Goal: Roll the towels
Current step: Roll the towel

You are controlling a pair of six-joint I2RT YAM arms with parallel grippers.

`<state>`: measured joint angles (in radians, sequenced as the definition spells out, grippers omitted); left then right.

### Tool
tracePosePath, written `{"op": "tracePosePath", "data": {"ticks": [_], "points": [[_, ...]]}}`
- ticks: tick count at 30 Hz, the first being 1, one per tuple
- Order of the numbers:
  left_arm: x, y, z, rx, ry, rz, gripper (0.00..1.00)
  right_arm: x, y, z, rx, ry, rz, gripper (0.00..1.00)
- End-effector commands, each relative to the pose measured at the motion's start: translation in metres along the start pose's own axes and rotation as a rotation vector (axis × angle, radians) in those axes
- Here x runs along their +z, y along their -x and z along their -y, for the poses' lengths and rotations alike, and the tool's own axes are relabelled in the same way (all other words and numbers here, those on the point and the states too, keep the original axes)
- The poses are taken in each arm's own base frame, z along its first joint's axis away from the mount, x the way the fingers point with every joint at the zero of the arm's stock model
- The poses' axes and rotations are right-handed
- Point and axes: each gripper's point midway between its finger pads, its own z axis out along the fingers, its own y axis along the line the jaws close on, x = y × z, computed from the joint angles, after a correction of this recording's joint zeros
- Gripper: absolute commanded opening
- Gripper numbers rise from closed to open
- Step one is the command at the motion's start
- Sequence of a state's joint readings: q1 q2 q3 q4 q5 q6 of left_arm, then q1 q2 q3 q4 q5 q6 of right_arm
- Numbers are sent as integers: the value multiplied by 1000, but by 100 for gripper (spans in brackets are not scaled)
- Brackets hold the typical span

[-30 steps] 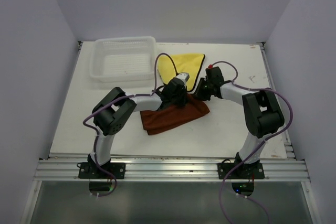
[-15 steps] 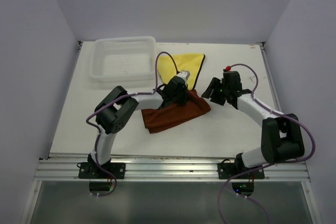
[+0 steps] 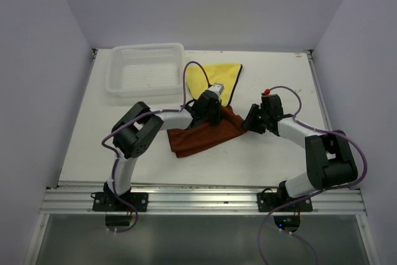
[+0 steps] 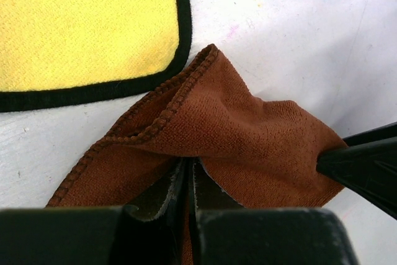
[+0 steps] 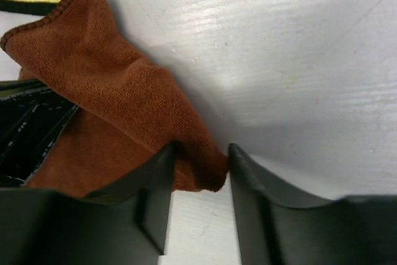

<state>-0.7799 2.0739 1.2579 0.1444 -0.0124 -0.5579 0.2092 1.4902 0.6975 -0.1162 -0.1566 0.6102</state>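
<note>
The rust-brown towel (image 3: 201,138) lies crumpled at the middle of the table, its right end bunched up. My left gripper (image 3: 208,120) is shut on a raised fold of it (image 4: 248,134), the jaws (image 4: 189,164) pressed together over the cloth. My right gripper (image 3: 247,125) is at the towel's right corner. In the right wrist view its fingers (image 5: 201,151) stand apart, open, with that corner (image 5: 198,166) hanging between them. The yellow towel (image 3: 217,77) with its dark hem lies flat behind, touching the brown one's far edge (image 4: 80,23).
A white mesh basket (image 3: 149,48) stands at the back left of the white table (image 3: 279,79). Purple cables loop over both arms. Grey walls close in the left, right and back sides.
My right gripper let go, swung out to the right, then came back to the brown towel's right corner with its fingers apart. The left gripper kept its grip and place.
</note>
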Motion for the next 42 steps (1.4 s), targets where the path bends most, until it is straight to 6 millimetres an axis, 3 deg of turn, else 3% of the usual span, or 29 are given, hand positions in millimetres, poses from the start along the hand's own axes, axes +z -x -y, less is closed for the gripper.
{"op": "tracePosePath", "data": {"ticks": [1,3,4,8,10,15,20,27,32,42], "points": [[-5,6,-5,-15,9,24,8,2,13,-10,-44,57,73,35],[-5,6,-4,-20,3,22,8,0,14,-11,-59,65,79,26],[-6,5,-3,-20,-2,18,8,-2,13,-15,-73,77,79,17],[-10,7,-1,-31,-8,16,8,-10,16,-21,-185,59,136,0],[-12,8,0,-37,-9,18,8,-14,7,-28,-265,38,160,0],[-25,19,11,-49,-53,18,8,-38,20,-26,-419,-108,339,0],[-32,26,19,-71,-85,23,8,-47,17,-34,-558,-168,387,0],[-33,21,21,-98,-110,8,8,-47,6,-57,-718,-183,416,0],[-35,16,20,-106,-113,1,8,-38,-12,-73,-829,-163,390,0],[-35,-3,12,-131,-114,-29,8,-20,-31,-93,-862,-91,361,0]]}}
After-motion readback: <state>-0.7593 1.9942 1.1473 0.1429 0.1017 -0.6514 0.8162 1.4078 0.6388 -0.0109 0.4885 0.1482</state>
